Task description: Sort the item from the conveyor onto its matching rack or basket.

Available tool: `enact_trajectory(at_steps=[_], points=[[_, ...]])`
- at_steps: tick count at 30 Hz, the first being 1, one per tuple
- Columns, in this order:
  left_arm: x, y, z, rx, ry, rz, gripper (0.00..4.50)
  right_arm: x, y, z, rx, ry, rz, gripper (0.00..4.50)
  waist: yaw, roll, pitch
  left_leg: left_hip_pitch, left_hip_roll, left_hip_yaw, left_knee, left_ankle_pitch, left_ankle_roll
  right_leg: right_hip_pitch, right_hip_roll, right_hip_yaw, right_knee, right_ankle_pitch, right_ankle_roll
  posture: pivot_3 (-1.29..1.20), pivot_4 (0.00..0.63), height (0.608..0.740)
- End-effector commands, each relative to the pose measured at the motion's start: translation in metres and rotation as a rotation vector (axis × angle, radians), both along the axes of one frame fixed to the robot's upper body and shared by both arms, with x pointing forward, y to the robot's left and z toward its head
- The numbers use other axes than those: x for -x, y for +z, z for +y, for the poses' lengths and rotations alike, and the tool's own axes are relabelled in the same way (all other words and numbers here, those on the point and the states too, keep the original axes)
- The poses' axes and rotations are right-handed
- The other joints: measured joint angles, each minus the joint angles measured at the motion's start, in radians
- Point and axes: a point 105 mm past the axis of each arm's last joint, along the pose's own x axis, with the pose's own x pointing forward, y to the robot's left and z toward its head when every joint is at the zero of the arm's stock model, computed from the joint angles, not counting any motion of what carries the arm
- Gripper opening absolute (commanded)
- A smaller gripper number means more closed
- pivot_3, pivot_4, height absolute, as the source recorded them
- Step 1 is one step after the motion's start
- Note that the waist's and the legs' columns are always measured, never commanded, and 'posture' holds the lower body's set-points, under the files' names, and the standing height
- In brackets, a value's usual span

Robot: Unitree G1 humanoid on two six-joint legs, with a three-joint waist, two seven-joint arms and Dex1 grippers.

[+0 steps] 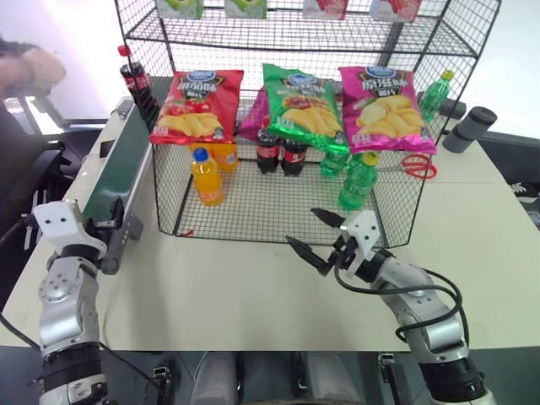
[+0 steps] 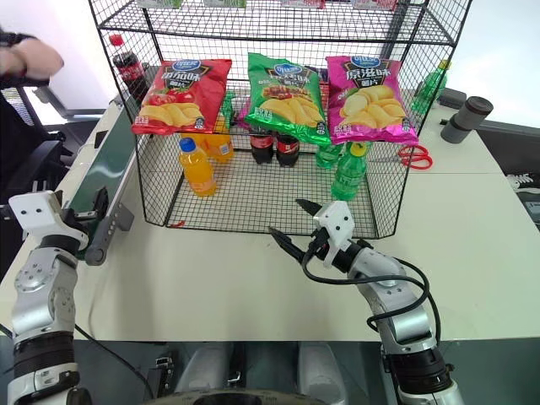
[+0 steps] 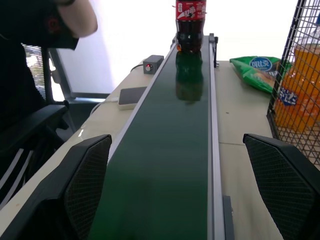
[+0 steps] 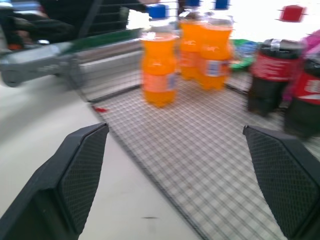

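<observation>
A small cola bottle (image 1: pixel 135 80) with a red cap and red label stands upright at the far end of the dark green conveyor (image 1: pixel 118 169); the left wrist view looks along the belt (image 3: pixel 170 150) to this bottle (image 3: pixel 190 25). My left gripper (image 1: pixel 118 240) is open at the belt's near end, nothing between its fingers. The black wire-mesh rack (image 1: pixel 261 207) stands beside the belt, with red, green and pink crisp bags hanging on it. My right gripper (image 1: pixel 304 226) is open and empty, just in front of the rack's tray edge, pointing left toward it.
On the mesh tray stand two cola bottles (image 1: pixel 281 153), orange-drink bottles (image 1: pixel 207 177) and green bottles (image 1: pixel 356 181). Red scissors (image 1: pixel 415 166) and a grey cylinder (image 1: pixel 469 128) lie at the right. A person's arm (image 1: pixel 29 63) is at the far left. A green bag (image 3: pixel 257 70) lies beside the belt.
</observation>
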Motion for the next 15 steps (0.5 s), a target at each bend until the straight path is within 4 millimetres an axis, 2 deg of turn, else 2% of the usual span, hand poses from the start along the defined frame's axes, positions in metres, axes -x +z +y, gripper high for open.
enact_trajectory(at_steps=[1, 15], points=[[-0.0024, 0.0125, -0.0015, -0.037, -0.007, -0.042, 4.50, 0.0114, 0.0158, 0.0133, -0.051, 0.090, -0.029, 4.48, 0.000, 0.000, 0.000, 0.000, 0.000, 0.000, 0.000, 0.000, 0.000, 0.000, 0.000, 0.000, 0.000, 0.000, 0.000, 0.00, 0.150, 0.740], [-0.0001, 0.0109, 0.0026, -0.015, 0.017, -0.042, 4.50, 0.0096, 0.0131, 0.0136, -0.019, 0.108, -0.019, 4.48, 0.000, 0.000, 0.000, 0.000, 0.000, 0.000, 0.000, 0.000, 0.000, 0.000, 0.000, 0.000, 0.000, 0.000, 0.000, 0.00, 0.150, 0.740]])
